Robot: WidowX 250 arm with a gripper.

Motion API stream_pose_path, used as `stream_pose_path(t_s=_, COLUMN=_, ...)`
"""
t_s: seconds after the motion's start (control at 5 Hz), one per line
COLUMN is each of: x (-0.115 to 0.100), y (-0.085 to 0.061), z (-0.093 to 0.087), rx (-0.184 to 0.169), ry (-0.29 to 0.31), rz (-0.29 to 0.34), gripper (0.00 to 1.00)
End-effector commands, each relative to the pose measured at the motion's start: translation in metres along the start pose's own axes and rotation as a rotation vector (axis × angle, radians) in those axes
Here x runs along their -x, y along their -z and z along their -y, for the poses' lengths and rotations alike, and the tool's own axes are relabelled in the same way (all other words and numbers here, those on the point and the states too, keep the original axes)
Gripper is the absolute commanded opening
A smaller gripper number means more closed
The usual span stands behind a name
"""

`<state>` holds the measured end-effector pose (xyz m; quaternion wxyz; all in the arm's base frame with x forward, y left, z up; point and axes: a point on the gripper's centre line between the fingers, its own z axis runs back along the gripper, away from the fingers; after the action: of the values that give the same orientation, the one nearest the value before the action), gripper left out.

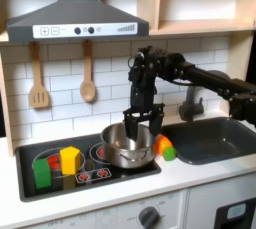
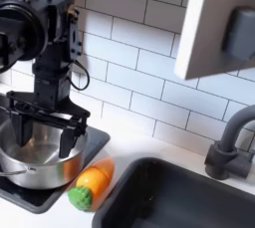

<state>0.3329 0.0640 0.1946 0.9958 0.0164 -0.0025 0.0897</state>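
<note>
A silver pot [image 1: 122, 151] stands on the black stovetop [image 1: 90, 176], towards the first exterior view's right. My gripper [image 1: 141, 128] hangs over the pot's far right rim, its fingers spread wide and reaching down to the rim. In the second exterior view the gripper [image 2: 45, 124] is open, with one fingertip [image 2: 76, 137] at the rim of the pot [image 2: 30, 167]. Just right of the pot, an orange toy carrot [image 1: 162, 147] with a green top lies on the counter in both exterior views [image 2: 88, 185].
A yellow block [image 1: 69, 160] and a green block [image 1: 42, 173] sit on the stove's left part. A wooden spatula [image 1: 38, 78] and spoon [image 1: 88, 75] hang on the tiled wall. The sink [image 1: 205, 141] and faucet [image 2: 231, 147] lie to the right.
</note>
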Motion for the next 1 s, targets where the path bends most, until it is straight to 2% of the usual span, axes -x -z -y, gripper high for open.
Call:
stream_pose_path(t_s=0.0, x=0.006, y=-0.019, z=0.0, rx=0.018, ry=0.004, rz=0.006, gripper=1.0)
stream_pose_path(t_s=0.2, x=0.019, y=-0.025, z=0.007, rx=0.035, ry=0.038, rz=-0.008, gripper=1.0)
stream_pose_path(t_s=0.4, x=0.043, y=-0.035, z=0.01, rx=0.031, ry=0.087, rz=-0.006, gripper=1.0)
stream_pose_path(t_s=0.6, x=0.067, y=-0.03, z=0.006, rx=0.021, ry=0.144, rz=-0.028, gripper=1.0)
stream_pose_path(t_s=0.8, x=0.089, y=-0.025, z=0.004, rx=0.023, ry=0.227, rz=-0.035, gripper=1.0)
